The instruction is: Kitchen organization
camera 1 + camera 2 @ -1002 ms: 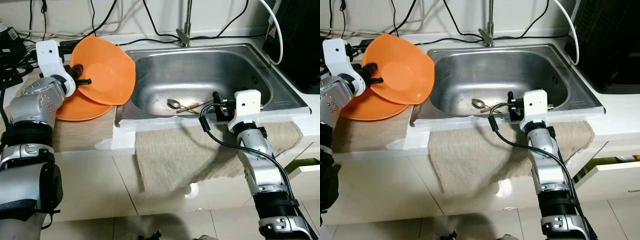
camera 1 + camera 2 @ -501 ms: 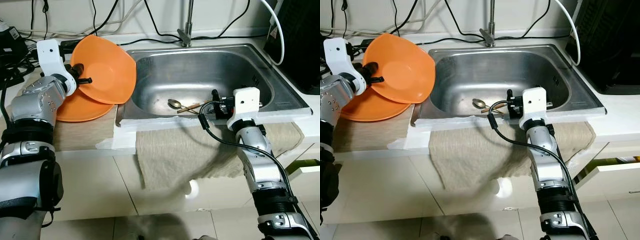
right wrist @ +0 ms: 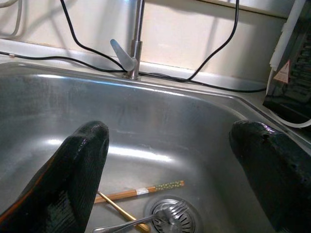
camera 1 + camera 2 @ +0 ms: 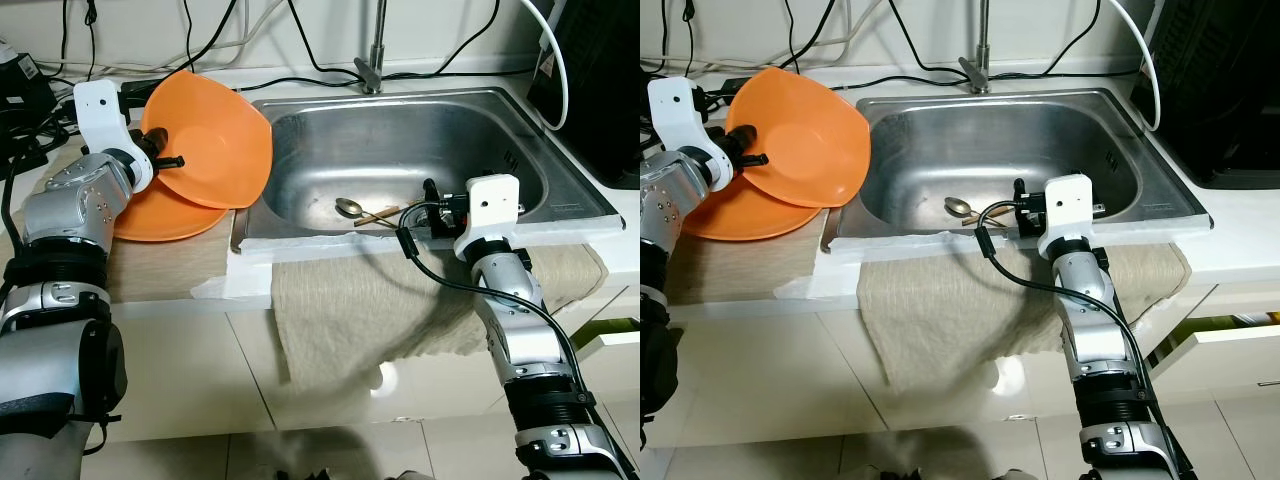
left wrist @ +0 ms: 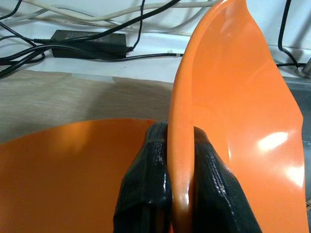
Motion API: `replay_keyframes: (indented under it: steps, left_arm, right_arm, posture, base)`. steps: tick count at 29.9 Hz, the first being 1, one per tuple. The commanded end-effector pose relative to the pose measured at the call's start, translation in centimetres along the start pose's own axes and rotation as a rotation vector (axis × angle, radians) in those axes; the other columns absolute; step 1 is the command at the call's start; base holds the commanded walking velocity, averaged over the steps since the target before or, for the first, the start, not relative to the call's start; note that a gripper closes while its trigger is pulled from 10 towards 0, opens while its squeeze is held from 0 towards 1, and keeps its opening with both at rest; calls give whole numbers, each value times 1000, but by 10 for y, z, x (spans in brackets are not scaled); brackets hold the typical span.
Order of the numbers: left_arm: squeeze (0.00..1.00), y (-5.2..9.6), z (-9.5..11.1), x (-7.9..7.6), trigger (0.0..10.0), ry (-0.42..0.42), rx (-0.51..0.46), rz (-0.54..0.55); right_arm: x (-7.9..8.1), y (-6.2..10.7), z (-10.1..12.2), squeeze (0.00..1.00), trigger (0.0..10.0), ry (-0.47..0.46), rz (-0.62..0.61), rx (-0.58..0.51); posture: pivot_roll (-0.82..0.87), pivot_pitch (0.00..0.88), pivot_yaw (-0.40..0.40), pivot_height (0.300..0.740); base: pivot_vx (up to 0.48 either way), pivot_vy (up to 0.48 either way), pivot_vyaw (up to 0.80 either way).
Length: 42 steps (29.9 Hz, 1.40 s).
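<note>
An orange bowl (image 4: 210,135) is tilted on its edge over the counter left of the sink, and my left gripper (image 5: 179,131) is shut on its rim. Under it an orange plate (image 4: 160,215) lies flat on the counter. My right gripper (image 3: 167,136) stands open at the front edge of the steel sink (image 4: 400,130), pointing into the basin with nothing between its fingers. On the sink floor lie a spoon (image 4: 347,207), a pair of chopsticks (image 3: 141,191) and a fork (image 3: 146,221) by the drain.
A beige towel (image 4: 350,310) hangs over the counter's front below the sink. The faucet (image 4: 372,60) stands behind the basin, with black cables and a power adapter (image 5: 87,36) along the wall. A black appliance (image 4: 600,90) is at the right, with an open drawer (image 4: 610,335) below it.
The right gripper has edged slightly left along the sink's front edge. The left gripper keeps the bowl where it was.
</note>
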<state>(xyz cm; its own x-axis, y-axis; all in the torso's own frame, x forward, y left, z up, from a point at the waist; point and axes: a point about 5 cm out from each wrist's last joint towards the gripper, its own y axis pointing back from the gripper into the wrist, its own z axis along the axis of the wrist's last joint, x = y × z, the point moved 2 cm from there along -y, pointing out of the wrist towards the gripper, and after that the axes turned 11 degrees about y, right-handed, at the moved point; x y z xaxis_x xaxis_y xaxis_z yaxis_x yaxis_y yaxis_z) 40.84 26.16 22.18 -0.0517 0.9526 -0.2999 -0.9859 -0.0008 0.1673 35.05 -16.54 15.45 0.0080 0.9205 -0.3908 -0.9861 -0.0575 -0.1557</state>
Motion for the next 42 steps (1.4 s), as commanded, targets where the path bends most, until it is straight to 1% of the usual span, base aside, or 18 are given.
replay_keyframes:
  steps: [1,18,42]
  left_arm:
    - [0,-1,-11,4,0,-21,56,31]
    - [0,0,-12,5,0,-22,55,30]
    - [0,-1,-10,4,0,-22,55,30]
  right_arm:
    - [-2,-2,1,0,10000,-6,-7,-4]
    - [-2,1,1,0,10000,-6,-8,-7]
    - [-3,-1,2,0,10000,-6,-8,-6]
  posture:
    - [-71,0,39,740]
    - [-71,0,38,740]
    - [-70,0,38,740]
  base:
    - [0,0,0]
    - [0,0,0]
    - [0,0,0]
